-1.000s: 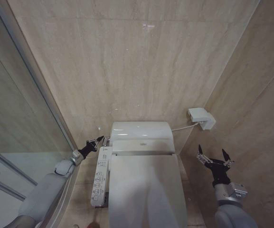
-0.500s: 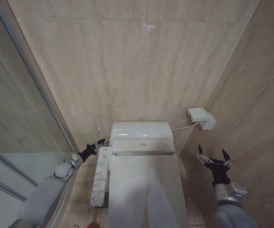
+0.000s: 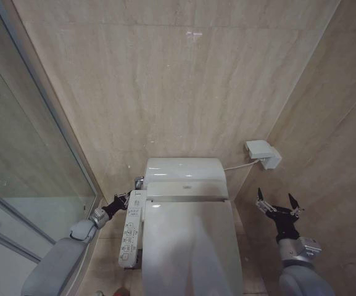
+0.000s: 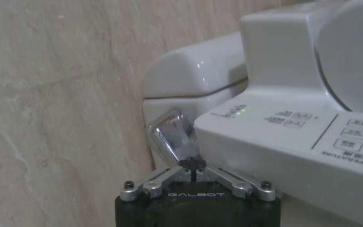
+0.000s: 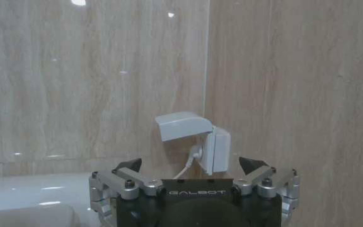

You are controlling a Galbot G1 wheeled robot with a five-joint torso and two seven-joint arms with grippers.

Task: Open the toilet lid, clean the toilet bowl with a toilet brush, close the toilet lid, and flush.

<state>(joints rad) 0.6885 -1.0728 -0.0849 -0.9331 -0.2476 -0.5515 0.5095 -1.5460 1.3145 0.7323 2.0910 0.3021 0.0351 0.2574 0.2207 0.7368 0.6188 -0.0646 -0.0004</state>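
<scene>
Since the earlier frames, the left gripper (image 3: 127,197) has moved lower and closer in, now beside the top end of the side control panel (image 3: 129,231), just below the chrome flush lever (image 3: 139,182). Toilet lid (image 3: 190,246) is down, lying flat over the bowl in front of the boxy rear unit (image 3: 184,177). Right gripper (image 3: 277,205) hangs to the right of the toilet near the side wall, fingers spread apart. Left wrist view supplies what the head view cannot: the left gripper (image 4: 194,166) has its fingertips drawn together, touching the lower end of the lever (image 4: 172,137). Right wrist view faces the wall socket box (image 5: 197,142).
</scene>
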